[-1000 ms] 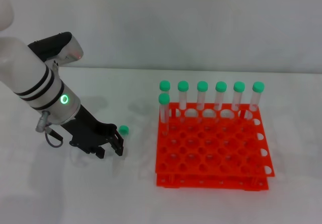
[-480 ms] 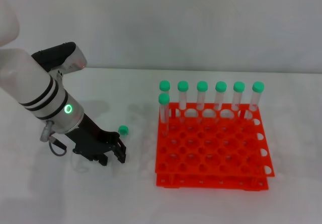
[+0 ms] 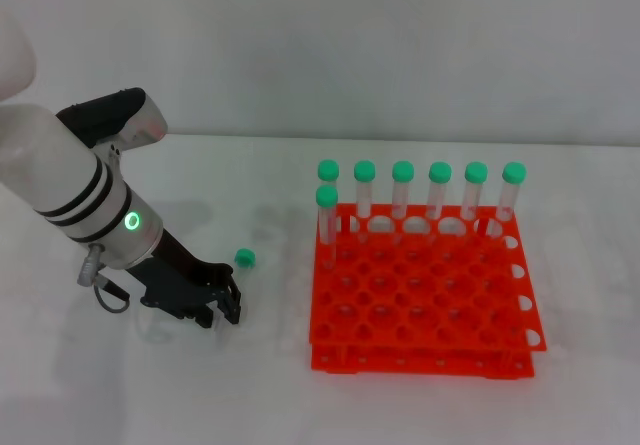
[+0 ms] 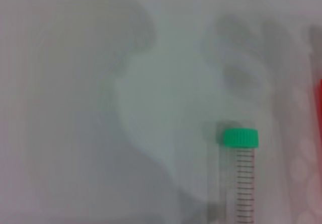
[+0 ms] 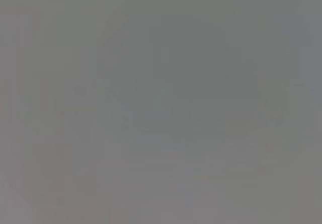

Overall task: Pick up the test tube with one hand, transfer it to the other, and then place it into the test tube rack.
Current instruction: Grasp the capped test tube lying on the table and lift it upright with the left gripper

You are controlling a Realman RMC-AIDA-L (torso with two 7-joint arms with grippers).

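A test tube lies on the white table, its green cap (image 3: 245,258) pointing away from me and its clear body hard to see. It also shows in the left wrist view (image 4: 240,168), with scale marks on its side. My left gripper (image 3: 220,305), black and unlabelled, is low over the table around the tube's body, with its fingers spread. The orange-red test tube rack (image 3: 420,295) stands to the right. My right gripper is out of view, and the right wrist view shows only blank grey.
Several green-capped tubes (image 3: 420,190) stand upright along the rack's back row, and one more (image 3: 326,215) stands at the left of the second row. The rack's edge shows red in the left wrist view (image 4: 318,108). A grey wall rises behind the table.
My left arm has come down, bringing the gripper closer to the table around the tube. The tube and the rack have not moved.
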